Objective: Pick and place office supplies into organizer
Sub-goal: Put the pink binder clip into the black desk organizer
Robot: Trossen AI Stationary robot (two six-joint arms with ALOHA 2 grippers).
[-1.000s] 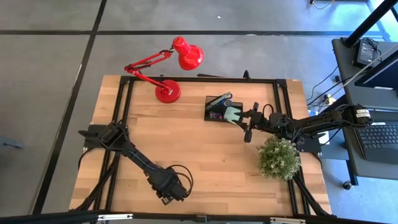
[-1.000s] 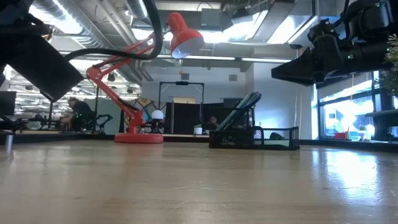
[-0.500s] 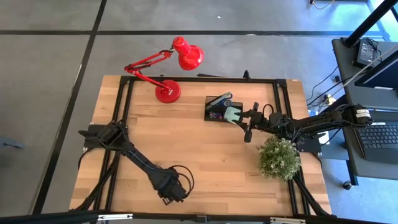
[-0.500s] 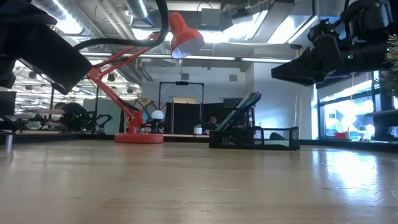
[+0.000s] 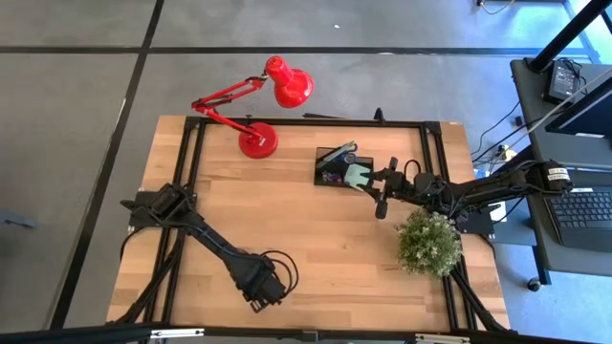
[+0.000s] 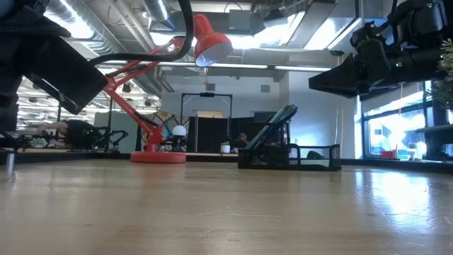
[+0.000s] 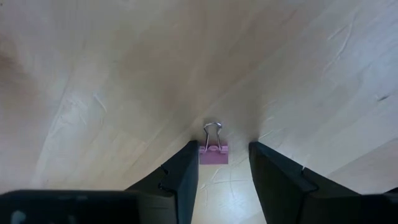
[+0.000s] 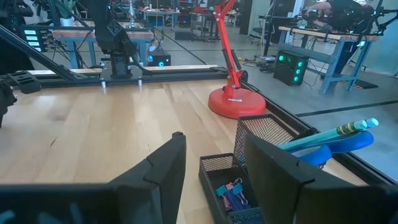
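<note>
left gripper near the wooden table's front edge is straddling, not yet pinching, a small purple metal-handled binder clip, so closing off-centre is risking flicking it away.

Robotics lab or workshop. Wooden table on grey concrete floor marked with dark lines. Workbenches with lit green electronics beyond the table. Exposed ceiling ducts, strip lighting. Laptop on side desk.
</note>
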